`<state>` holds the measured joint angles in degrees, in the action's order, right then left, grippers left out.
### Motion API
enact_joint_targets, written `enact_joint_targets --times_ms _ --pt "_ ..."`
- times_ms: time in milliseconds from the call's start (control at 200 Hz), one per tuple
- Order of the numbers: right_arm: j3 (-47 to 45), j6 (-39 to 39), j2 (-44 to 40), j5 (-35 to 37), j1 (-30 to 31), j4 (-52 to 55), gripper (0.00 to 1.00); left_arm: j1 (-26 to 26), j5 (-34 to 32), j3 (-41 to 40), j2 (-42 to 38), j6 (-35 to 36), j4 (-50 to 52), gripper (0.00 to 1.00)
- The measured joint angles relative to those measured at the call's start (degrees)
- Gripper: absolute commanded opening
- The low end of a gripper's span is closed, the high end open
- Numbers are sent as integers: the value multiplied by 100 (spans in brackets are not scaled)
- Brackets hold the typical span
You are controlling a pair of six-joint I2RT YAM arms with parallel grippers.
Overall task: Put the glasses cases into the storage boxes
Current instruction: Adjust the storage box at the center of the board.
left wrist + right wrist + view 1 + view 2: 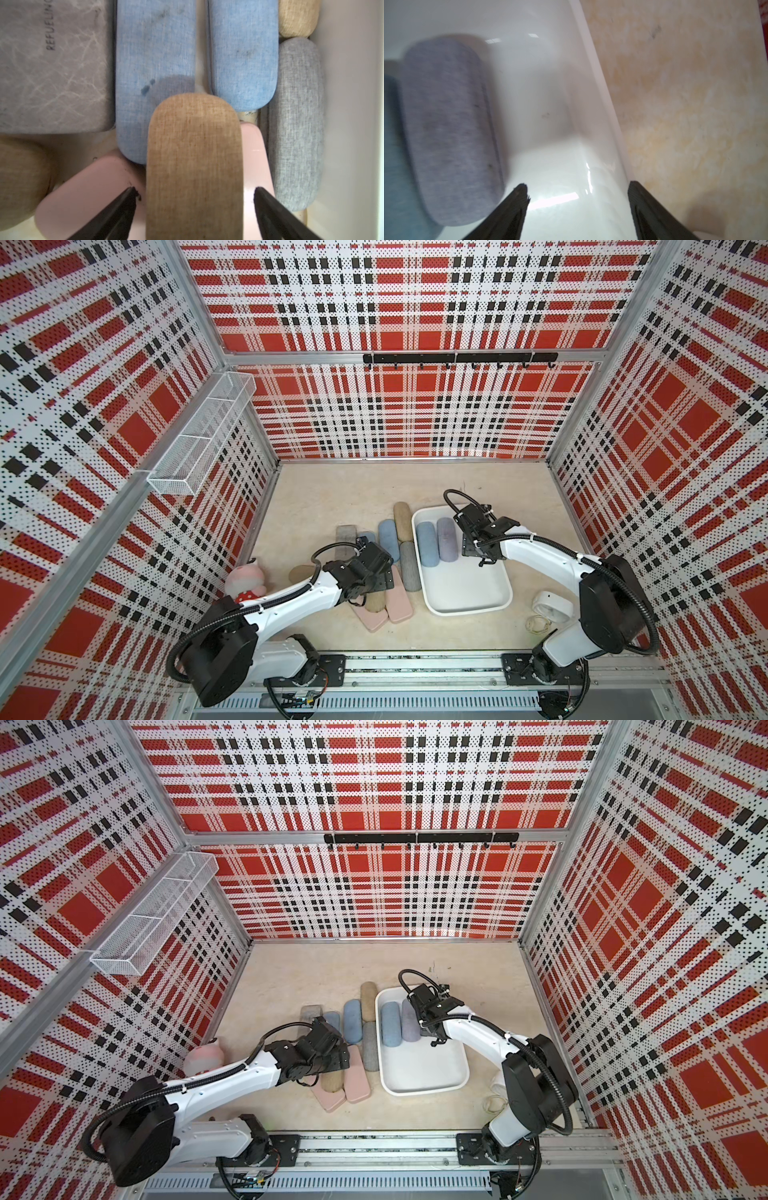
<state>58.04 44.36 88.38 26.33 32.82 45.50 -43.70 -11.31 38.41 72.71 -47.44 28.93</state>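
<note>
The white storage box [465, 601] sits right of centre and holds a blue glasses case [427, 543] and a lavender one [446, 539] at its far end. Several more cases lie in a cluster to its left, among them a tan one [402, 520], a blue one [388, 539], a grey one [409, 566] and a flat pink one [399, 605]. My left gripper [195, 190] is open and straddles a tan case [194, 166] lying on the pink cases, with a gap at each finger. My right gripper [578, 187] is open and empty over the box floor [550, 104], beside the lavender case [450, 116].
A pink plush toy [245, 578] lies by the left wall. A white round device [550, 605] and a pale loop of cord [538, 624] lie right of the box. A wire-mesh basket [199, 435] hangs on the left wall, and a black hook rail [459, 358] on the back wall.
</note>
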Motion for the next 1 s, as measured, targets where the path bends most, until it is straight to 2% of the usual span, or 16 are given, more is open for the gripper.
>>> enact_joint_targets --times_ms 356,691,1002 --pt "-511 509 -1095 -109 -13 271 74 0 -63 55 166 44 -17 85" --pt "-1080 957 -1134 -466 -17 501 68 0 -70 57 192 59 -15 82" --pt "-1458 1663 -1410 -636 767 970 65 55 -70 61 192 61 -17 80"
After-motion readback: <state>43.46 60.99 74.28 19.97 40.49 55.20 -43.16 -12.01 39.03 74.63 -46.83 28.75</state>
